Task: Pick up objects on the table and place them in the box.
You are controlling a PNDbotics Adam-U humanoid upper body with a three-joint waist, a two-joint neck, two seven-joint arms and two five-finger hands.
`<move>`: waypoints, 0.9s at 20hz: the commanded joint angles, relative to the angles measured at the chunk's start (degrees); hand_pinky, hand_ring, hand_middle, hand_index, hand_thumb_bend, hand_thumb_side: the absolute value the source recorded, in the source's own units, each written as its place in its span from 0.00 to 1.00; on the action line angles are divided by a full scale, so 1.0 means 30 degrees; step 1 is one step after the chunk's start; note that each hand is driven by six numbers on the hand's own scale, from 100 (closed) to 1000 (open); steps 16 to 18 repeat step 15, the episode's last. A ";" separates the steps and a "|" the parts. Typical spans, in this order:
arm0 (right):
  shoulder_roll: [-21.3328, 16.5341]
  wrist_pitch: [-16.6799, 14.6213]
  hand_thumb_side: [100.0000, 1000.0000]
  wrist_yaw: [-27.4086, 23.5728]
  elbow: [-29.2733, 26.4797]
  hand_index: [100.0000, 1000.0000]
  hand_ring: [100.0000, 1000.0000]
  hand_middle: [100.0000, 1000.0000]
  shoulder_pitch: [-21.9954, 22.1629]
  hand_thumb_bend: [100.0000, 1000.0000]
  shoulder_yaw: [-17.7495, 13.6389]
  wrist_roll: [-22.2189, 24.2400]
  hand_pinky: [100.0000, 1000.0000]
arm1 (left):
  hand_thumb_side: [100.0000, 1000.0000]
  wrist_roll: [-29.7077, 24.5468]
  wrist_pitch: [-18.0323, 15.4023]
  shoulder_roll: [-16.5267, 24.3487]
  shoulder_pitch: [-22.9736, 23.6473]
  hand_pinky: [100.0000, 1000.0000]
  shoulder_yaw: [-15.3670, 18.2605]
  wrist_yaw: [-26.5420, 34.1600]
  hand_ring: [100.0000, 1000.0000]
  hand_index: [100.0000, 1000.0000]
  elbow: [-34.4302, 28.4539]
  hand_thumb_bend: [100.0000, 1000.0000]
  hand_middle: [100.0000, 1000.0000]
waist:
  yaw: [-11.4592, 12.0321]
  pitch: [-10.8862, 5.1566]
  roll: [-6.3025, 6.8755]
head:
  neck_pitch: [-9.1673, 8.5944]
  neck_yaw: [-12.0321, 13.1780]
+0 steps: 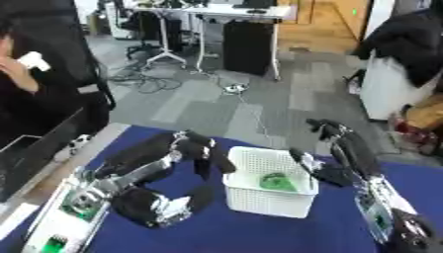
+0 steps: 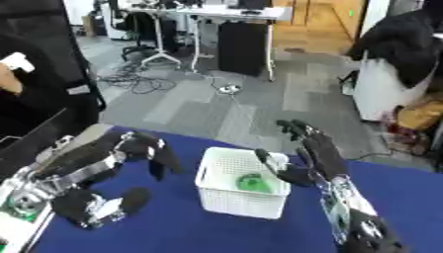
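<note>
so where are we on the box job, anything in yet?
Done: one green object lies inside the white box. In hand: nothing visible; the left hand hangs beside the box with fingers drooping, and the right hand is raised open at the box's other side. Left: no other loose object shows on the blue table, so it may be finished.

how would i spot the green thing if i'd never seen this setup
Find the blue table, then the white basket at its middle, between the two black hands. The green thing lies inside it, the only green item among white walls.
</note>
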 commanded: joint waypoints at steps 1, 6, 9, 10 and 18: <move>-0.0475 -0.0207 1.00 -0.4880 -0.4029 0.60 0.27 0.29 0.1402 0.37 0.1379 0.2824 0.02 | 1.00 0.0116 0.0042 0.0557 -0.0040 0.35 0.0275 -0.0062 0.42 0.73 -0.0262 0.03 0.54 | -0.0217 -0.0281 0.0101 | -0.1135 -0.0143; -0.1123 0.0879 1.00 -1.2737 -1.2070 0.46 0.16 0.15 0.4296 0.32 0.2509 0.8099 0.00 | 1.00 0.0372 0.0097 0.0919 0.0397 0.35 0.0497 -0.0237 0.42 0.73 -0.0109 0.03 0.54 | -0.1048 -0.0444 0.0293 | -0.2289 -0.0533; -0.1244 0.1896 1.00 -1.5556 -1.5284 0.41 0.14 0.12 0.4848 0.32 0.2154 0.8900 0.00 | 1.00 0.0511 0.0090 0.1049 0.0660 0.35 0.0597 -0.0297 0.42 0.73 -0.0040 0.03 0.54 | -0.1412 -0.0539 0.0413 | -0.2715 -0.2045; -0.1163 0.2109 1.00 -1.6536 -1.6439 0.39 0.13 0.10 0.4952 0.29 0.1962 0.8367 0.00 | 1.00 0.0540 0.0090 0.1087 0.0732 0.35 0.0620 -0.0332 0.42 0.73 -0.0018 0.03 0.54 | -0.1509 -0.0556 0.0454 | -0.2998 -0.3338; -0.0995 0.2716 1.00 -2.0540 -2.0239 0.35 0.12 0.09 0.5073 0.21 0.2028 0.4368 0.00 | 1.00 0.0590 0.0068 0.1144 0.0870 0.35 0.0596 -0.0370 0.42 0.73 0.0023 0.03 0.54 | -0.1789 -0.0519 0.0557 | -0.4359 -1.0084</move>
